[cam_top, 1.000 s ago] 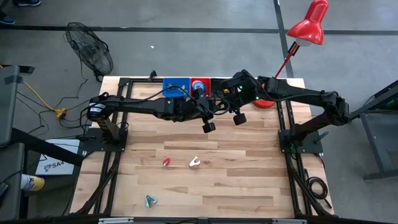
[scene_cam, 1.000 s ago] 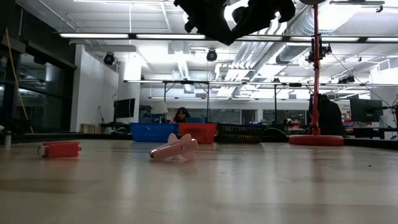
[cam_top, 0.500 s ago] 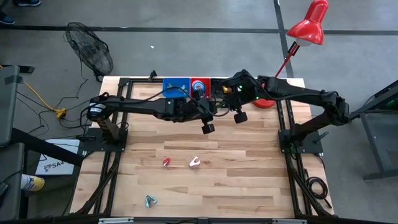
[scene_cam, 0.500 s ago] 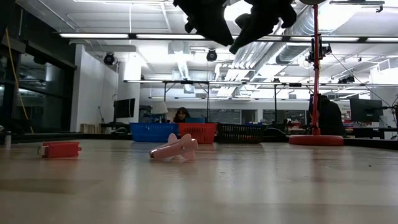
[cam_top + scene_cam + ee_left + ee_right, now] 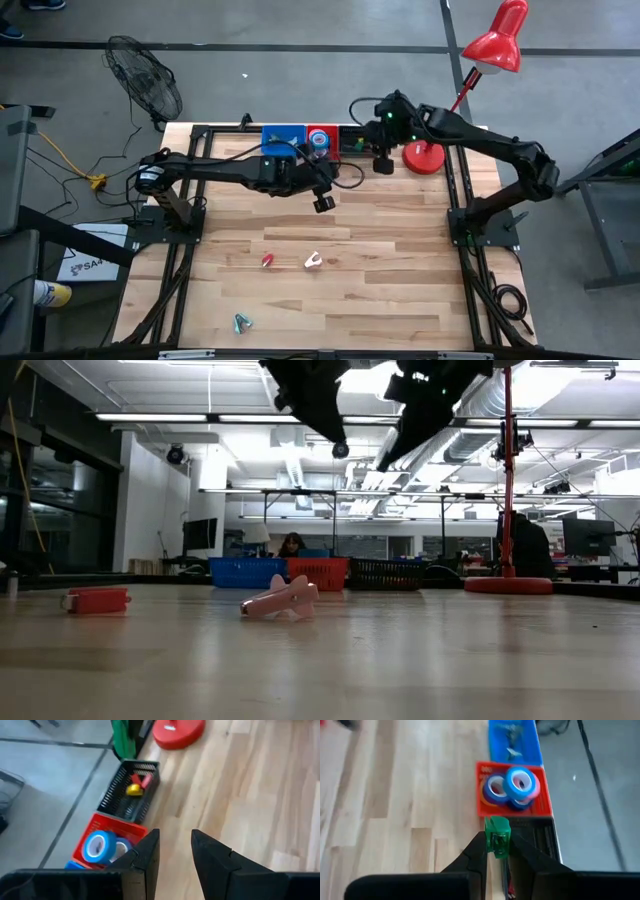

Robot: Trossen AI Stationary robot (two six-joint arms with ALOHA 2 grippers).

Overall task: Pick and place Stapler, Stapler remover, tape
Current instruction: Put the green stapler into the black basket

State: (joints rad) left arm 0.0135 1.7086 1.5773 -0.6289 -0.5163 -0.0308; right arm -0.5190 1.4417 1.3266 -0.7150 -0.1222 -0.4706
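I have the right gripper [image 5: 498, 851] clamped on a small green stapler [image 5: 497, 836], held upright just beside the black basket [image 5: 131, 790], next to the red basket [image 5: 514, 790] of tape rolls [image 5: 520, 782]. I'd ease it squarely over the black basket before letting go. Its long axis runs toward the red basket; the left gripper [image 5: 174, 851] hangs empty near that basket, fingers slightly apart

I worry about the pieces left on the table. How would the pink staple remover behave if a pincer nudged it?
The pink staple remover looks small and probably light, so a nudge would likely slide it over the smooth wooden table. Its splayed, uneven shape suggests it would spin rather than roll. It may also tip sideways.
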